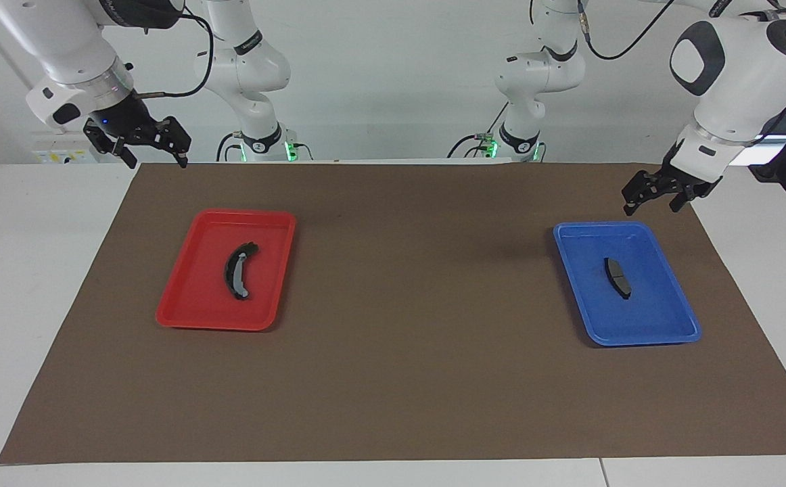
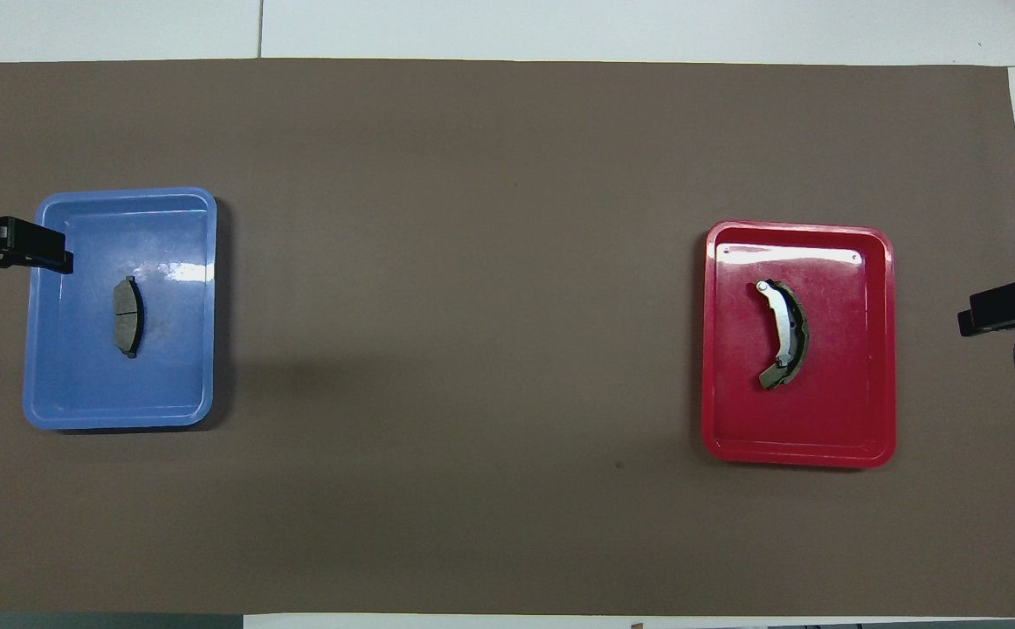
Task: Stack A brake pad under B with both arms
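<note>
both arms are glossy white with rounded segments and dark grey joint caps. black cables loop along them. green lights glow at their bases. the right gripper (image 1: pixel 137 141) and left gripper (image 1: pixel 663 191) are black.

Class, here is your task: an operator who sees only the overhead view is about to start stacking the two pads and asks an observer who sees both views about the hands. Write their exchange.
Operator: The left hand seems to overlap the blue tray's rim. Is it touching it?
Observer: No. The left hand hangs in the air by a corner of the blue tray, clear of the rim.
Operator: I see only the tip of the right hand. Is it open?
Observer: Yes. The right hand has its fingers spread wide and holds nothing.
Operator: Is it resting on the mat?
Observer: No. It is raised over the edge of the mat, out past the red tray.
</note>
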Available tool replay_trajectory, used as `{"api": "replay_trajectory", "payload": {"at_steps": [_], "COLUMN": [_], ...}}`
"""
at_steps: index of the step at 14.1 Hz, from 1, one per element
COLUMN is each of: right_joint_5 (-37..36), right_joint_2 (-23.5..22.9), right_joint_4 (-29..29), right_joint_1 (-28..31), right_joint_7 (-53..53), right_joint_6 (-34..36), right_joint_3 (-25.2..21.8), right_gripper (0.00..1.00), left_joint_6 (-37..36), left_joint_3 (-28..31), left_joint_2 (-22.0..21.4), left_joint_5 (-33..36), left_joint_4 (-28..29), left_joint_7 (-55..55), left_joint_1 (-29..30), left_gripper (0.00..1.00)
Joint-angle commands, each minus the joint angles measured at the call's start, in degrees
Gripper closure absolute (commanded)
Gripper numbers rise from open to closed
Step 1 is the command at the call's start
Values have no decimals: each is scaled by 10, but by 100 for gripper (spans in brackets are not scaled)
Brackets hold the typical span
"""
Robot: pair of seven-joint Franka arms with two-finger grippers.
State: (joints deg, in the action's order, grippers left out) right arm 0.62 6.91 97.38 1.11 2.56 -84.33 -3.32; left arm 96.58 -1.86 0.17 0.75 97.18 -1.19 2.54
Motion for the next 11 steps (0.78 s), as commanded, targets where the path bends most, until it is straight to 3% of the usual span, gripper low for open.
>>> {"api": "replay_trajectory", "payload": {"at_steps": [1,11], "right_joint_5": [2,0], "right_joint_2": [-2,0], "right_joint_4": [-5,0], "right_joint_1": [5,3], "right_joint_7": [5,6], "right_joint_6": [0,-1], "right_joint_3": [3,5], "right_gripper": [0,0], "left_joint_6": [-11,-30], "left_joint_3": [4,4], "left_joint_2": [-24,-39], "left_joint_5": [2,2], "left_joint_4": [-4,7], "left_joint_7": [-8,-7], "left_joint_1": [1,4], "left_gripper": [1,1]}}
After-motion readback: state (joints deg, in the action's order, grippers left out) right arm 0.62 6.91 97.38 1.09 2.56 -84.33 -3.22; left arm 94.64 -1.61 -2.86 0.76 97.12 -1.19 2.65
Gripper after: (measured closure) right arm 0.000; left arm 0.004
